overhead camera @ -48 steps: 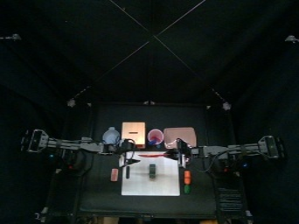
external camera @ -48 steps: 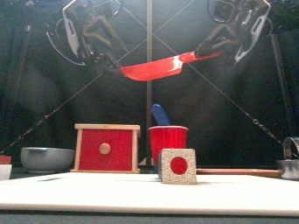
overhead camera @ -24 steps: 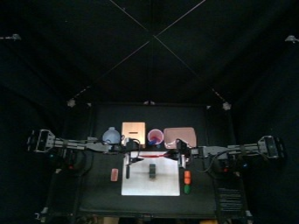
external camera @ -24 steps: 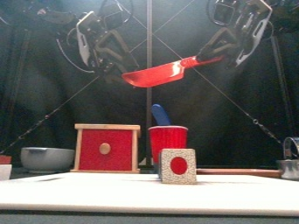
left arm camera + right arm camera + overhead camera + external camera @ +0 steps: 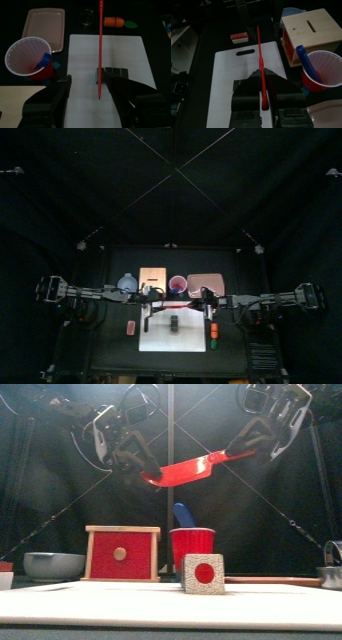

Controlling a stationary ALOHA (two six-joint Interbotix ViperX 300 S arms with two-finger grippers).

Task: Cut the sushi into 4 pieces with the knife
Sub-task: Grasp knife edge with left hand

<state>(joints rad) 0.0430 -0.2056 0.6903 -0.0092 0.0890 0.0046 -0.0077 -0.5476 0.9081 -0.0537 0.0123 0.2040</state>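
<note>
Blue-grey bowl (image 5: 54, 565): far left, contents not discernible.
Red cup (image 5: 193, 544): holds blue knife (image 5: 183, 515).
Sushi roll (image 5: 203, 573): dark green, speckled end, red centre, on white board (image 5: 160, 604).
Red knife (image 5: 187, 468): tilted, high above sushi.
Left gripper (image 5: 92, 85): jaws spread astride blade.
Right gripper (image 5: 262, 86): clenched on handle.

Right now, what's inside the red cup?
Only a blue toy knife stands in the red cup, its upper end above the rim. The cup wall hides its lower end from the front; the left wrist view shows nothing else inside.
</note>
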